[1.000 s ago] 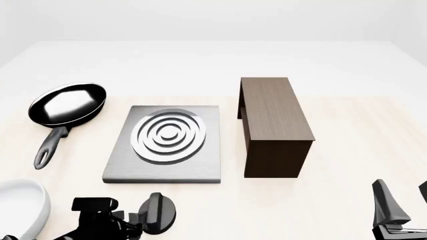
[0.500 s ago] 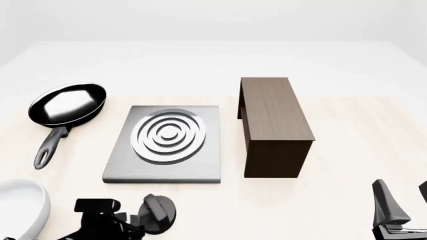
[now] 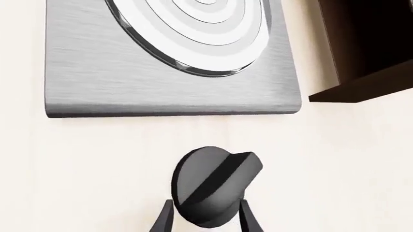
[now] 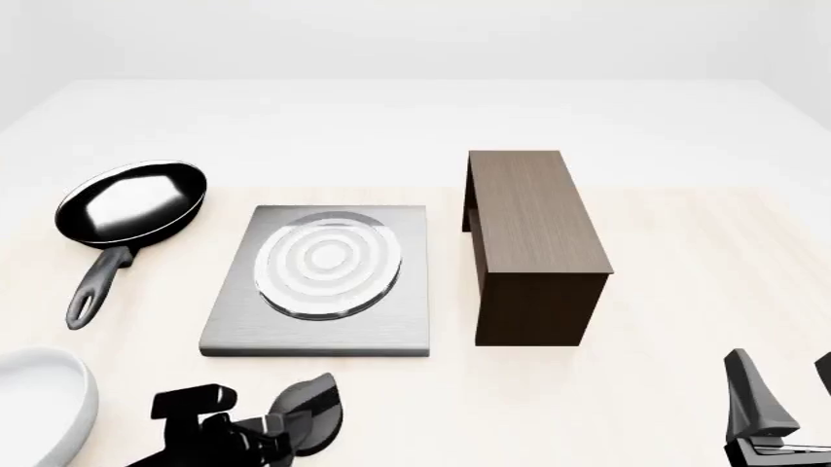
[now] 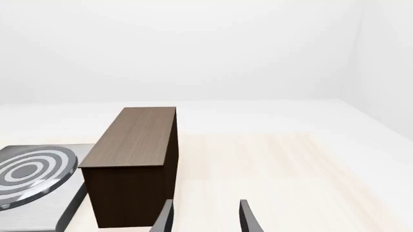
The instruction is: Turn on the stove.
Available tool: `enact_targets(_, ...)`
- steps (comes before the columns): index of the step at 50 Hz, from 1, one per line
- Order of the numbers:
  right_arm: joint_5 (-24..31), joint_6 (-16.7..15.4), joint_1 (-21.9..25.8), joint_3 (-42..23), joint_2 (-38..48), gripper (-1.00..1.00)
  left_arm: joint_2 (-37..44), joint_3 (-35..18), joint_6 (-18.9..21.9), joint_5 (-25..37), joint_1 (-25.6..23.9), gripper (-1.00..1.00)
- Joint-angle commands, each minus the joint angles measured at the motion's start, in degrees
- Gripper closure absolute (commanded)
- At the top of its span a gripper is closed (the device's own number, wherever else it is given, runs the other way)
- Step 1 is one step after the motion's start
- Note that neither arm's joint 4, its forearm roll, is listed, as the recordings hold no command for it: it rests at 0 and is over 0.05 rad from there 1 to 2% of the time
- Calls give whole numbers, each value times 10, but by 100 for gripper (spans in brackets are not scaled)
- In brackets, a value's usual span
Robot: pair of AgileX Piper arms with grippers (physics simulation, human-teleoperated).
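The stove's grey metal plate (image 4: 234,326) lies left of centre, with its round burner (image 4: 327,265) showing pale concentric rings. The black oval knob (image 4: 318,401) sits on the table just in front of the plate. My left gripper (image 4: 292,428) is open at the knob. In the left wrist view the two fingers (image 3: 164,220) flank the knob (image 3: 216,183), whose ridge is turned diagonally, below the plate (image 3: 96,82). My right gripper (image 4: 783,404) is open and empty at the near right corner, as the right wrist view (image 5: 205,218) also shows.
A tall dark brown wooden box (image 4: 532,243) stands right of the plate. A black frying pan (image 4: 130,204) lies at the far left. A white bowl (image 4: 39,404) sits at the near left, beside my left arm.
My left gripper has twisted the knob, so its ridge now points diagonally. The burner's rings have gone from dark and contrasted to pale. The right arm has not moved.
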Motion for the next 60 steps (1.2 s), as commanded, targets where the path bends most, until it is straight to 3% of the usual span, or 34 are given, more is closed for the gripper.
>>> enact_targets(1, 0, 0, 0, 0, 0, -100, -33, -8, -7, 35, -1, -100)
enact_targets(15, 0, 0, 0, 0, 0, -100, -150, -26, 13, 153, -2, -100)
enact_targets(28, 0, 0, 0, 0, 0, -100, -217, -38, 47, 224, 16, -100)
enact_targets(35, 0, 0, 0, 0, 0, -100, -310, -80, 129, 333, 76, -100)
enact_targets(40, 0, 0, 0, 0, 0, -100, -331, -87, 149, 359, 105, -100)
enact_targets(42, 0, 0, 0, 0, 0, -100, -331, -88, 178, 362, 122, -100)
enact_targets(60, 0, 0, 0, 0, 0, -100, -393, -131, 206, 437, 164, -100)
